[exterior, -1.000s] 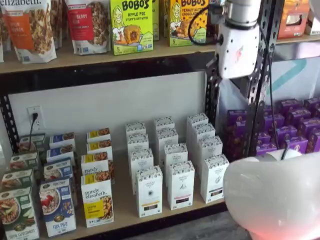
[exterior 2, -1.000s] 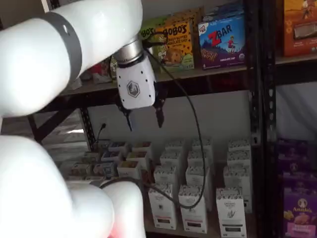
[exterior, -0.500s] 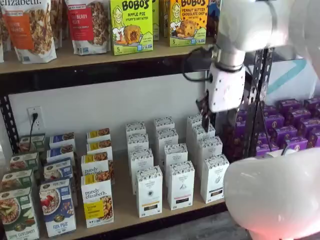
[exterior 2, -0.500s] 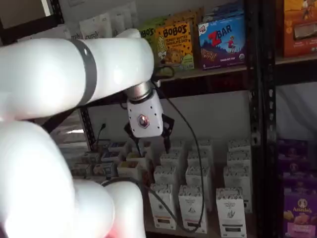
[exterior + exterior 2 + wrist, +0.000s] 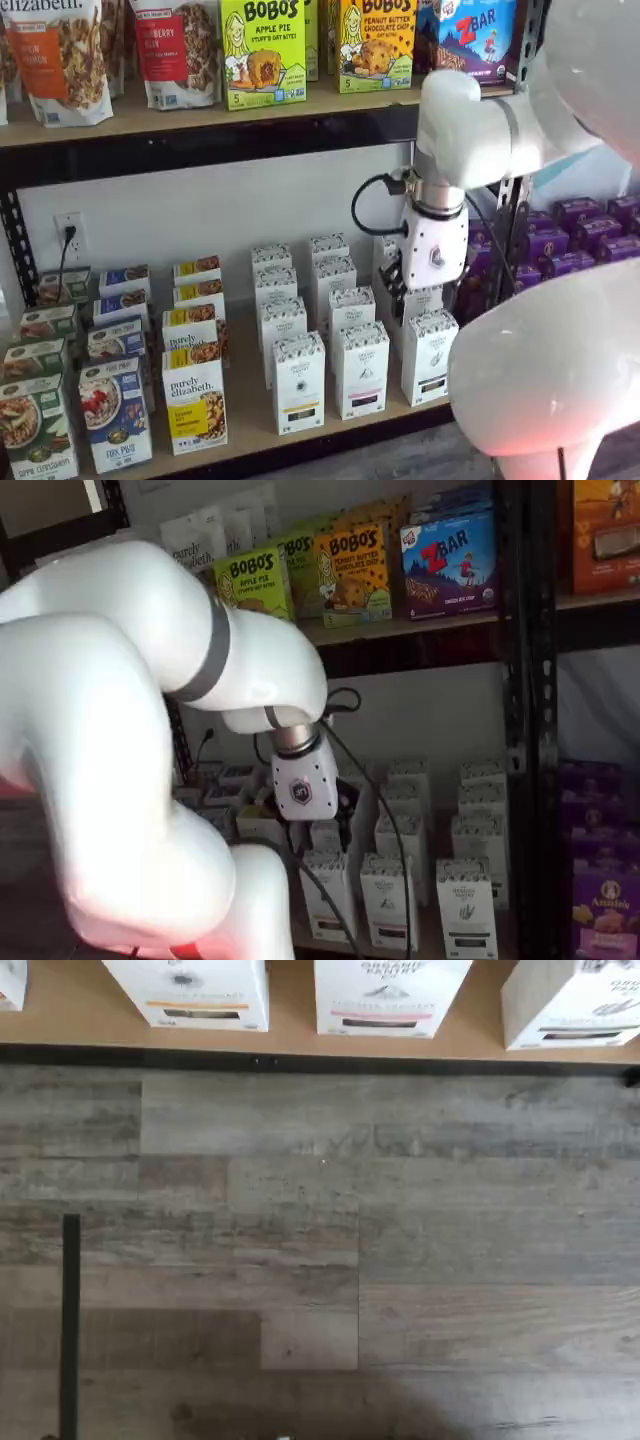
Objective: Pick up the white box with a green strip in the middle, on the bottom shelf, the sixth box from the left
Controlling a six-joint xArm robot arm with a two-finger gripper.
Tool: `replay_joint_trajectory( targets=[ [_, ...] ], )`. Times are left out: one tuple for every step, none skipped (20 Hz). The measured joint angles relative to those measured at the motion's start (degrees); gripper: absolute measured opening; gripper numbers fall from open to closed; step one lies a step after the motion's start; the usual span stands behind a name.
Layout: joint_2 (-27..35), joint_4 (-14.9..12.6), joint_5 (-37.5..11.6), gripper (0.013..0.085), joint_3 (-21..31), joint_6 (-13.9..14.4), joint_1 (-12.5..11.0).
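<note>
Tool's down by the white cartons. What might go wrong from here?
The tool hangs over the floor, in front of the cartons; reaching in might topple them. The pink-banded carton stands close beside the target, so a finger may clip it. The cable drapes across cartons and may snag.

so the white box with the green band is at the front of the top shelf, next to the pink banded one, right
Not the top shelf. The white box stands at the front of the bottom shelf, next to the pink-banded box, as a shelf view shows.
</note>
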Motion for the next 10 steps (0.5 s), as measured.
replay_joint_trajectory(
  targets=[
    [1.21, -0.49, -1.17, 0.0850, 0.28, 0.39, 0.05],
    [2.82, -1.94, -2.57, 0.0850, 0.48, 1.59, 0.23],
    [4.80, -3.94, -4.28, 0.0850, 0.60, 3.23, 0.43],
    [6.62, -5.09, -5.92, 0.0850, 0.61, 4.14, 0.42],
    [8.34, -5.69, -8.09, 0.0850, 0.73, 4.52, 0.18],
    [9.98, -5.95, -10.26, 0.0850, 0.78, 4.56, -0.17],
    [11.82, -6.44, -12.02, 0.0850, 0.55, 4.74, -0.50],
    [13.33, -6.60, -13.26, 0.0850, 0.25, 4.66, -0.80],
    [15.24, -6.58, -14.60, 0.0850, -0.22, 4.32, -1.22],
    [17.35, -6.59, -15.99, 0.0850, -0.82, 3.94, -1.72]
  ],
)
